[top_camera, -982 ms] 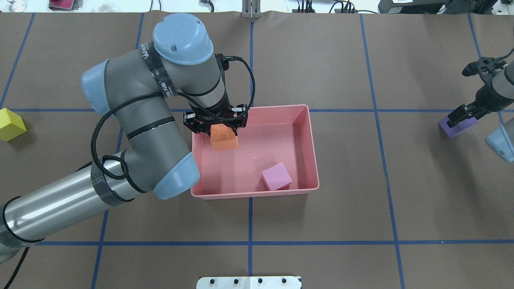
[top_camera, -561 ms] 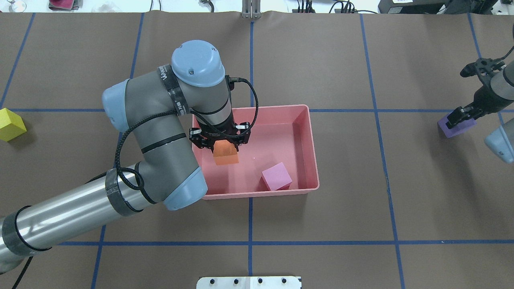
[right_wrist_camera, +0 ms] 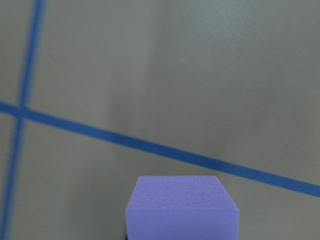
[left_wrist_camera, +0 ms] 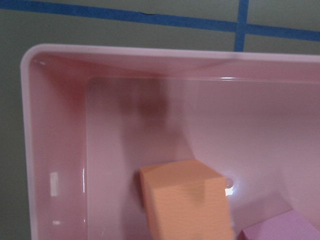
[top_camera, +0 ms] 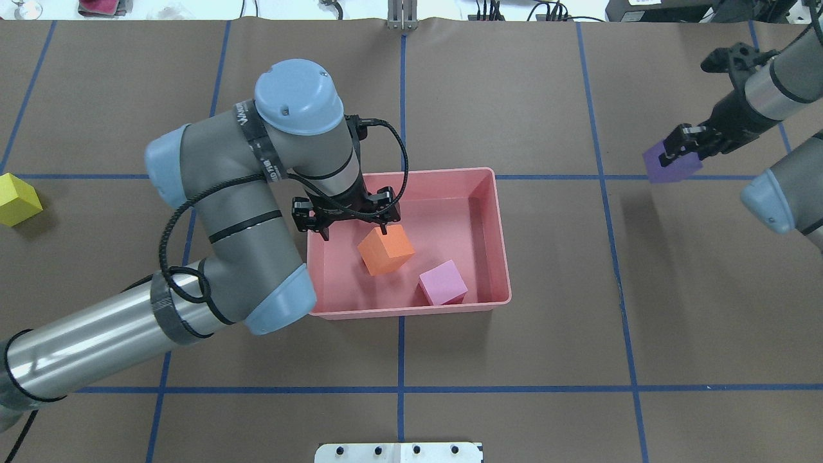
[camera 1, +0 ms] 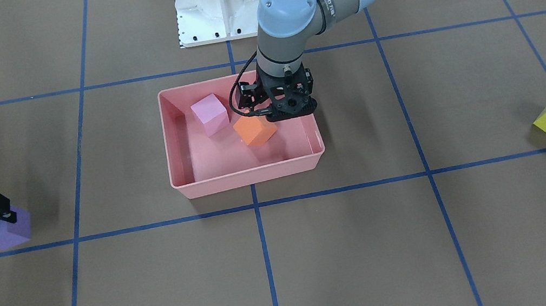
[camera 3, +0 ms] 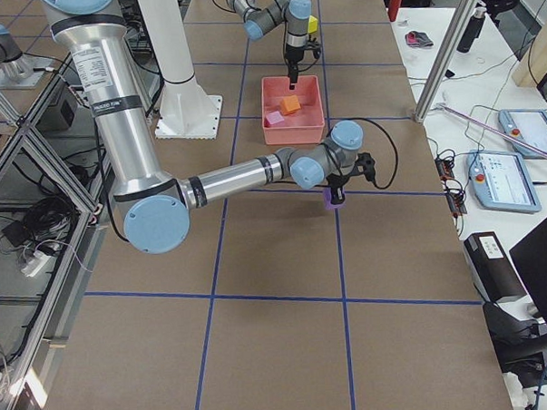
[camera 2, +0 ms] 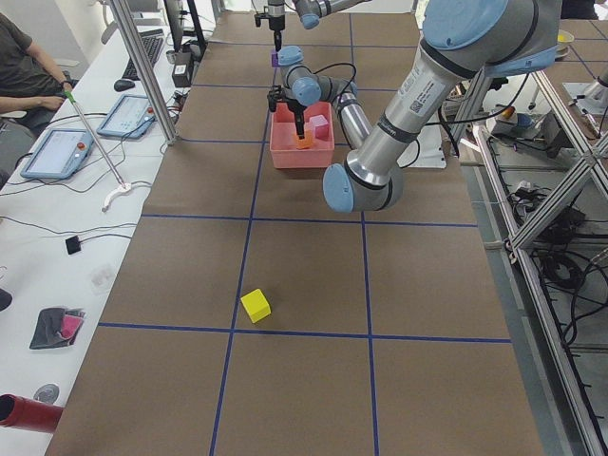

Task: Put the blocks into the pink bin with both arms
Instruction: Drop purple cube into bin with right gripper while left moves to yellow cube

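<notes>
Left gripper now spread wide over pink bin. Orange block, gripped half a second ago, released and still tumbling into bin, just beside light pink block. Right gripper clamped on purple block, shifted nearer bin, well off on robot's right. Yellow block unmoved on counter, far left of bin.

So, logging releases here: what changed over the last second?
The left gripper opened, dropping the orange block into the bin beside the pink block. The right gripper, shut on the purple block, carried it forward and toward the bin. Bin, pink block and yellow block stayed put.
</notes>
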Robot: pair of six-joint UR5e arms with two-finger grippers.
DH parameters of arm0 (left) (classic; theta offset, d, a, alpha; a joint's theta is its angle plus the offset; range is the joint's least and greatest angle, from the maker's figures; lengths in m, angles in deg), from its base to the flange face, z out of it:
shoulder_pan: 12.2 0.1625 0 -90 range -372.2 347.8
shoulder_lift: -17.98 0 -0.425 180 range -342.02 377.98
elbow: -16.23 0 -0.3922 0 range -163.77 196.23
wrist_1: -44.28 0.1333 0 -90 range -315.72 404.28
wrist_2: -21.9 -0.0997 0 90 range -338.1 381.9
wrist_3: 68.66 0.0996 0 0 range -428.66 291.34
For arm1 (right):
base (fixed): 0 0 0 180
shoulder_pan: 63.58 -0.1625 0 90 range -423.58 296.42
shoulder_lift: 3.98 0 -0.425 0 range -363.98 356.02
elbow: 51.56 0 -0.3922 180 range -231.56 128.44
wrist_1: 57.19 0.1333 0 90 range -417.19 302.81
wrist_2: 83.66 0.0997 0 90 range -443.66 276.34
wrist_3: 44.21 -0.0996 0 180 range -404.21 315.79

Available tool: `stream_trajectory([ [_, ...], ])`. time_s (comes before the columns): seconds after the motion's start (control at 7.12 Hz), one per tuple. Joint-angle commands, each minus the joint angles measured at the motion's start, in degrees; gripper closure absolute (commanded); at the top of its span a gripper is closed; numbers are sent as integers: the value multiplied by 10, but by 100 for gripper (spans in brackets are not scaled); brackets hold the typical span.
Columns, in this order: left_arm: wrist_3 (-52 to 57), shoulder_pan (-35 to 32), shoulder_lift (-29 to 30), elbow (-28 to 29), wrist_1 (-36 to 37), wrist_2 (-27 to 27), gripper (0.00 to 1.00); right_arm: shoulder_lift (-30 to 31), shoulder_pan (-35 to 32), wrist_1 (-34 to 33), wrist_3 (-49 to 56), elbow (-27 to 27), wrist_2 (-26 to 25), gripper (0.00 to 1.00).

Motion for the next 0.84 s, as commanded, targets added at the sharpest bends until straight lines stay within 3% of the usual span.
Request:
stream_trajectory([
  [0.0, 73, -42, -133, -128, -2, 23, 1, -82, 78, -1, -239, -57, -21, 100],
  [0.14, 143, -82, -201, -169, -2, 37, 1, -129, 129, -2, -322, -57, -68, 100],
  [0.28, 205, -138, -238, -173, -2, 79, 1, -168, 164, -21, -362, -55, -109, 100],
  [0.56, 416, -250, -331, -164, -3, 124, 1, -227, 200, -84, -380, -57, -140, 100],
  [0.7, 512, -300, -356, -135, -4, 125, 1, -228, 238, -84, -398, -57, -182, 100],
])
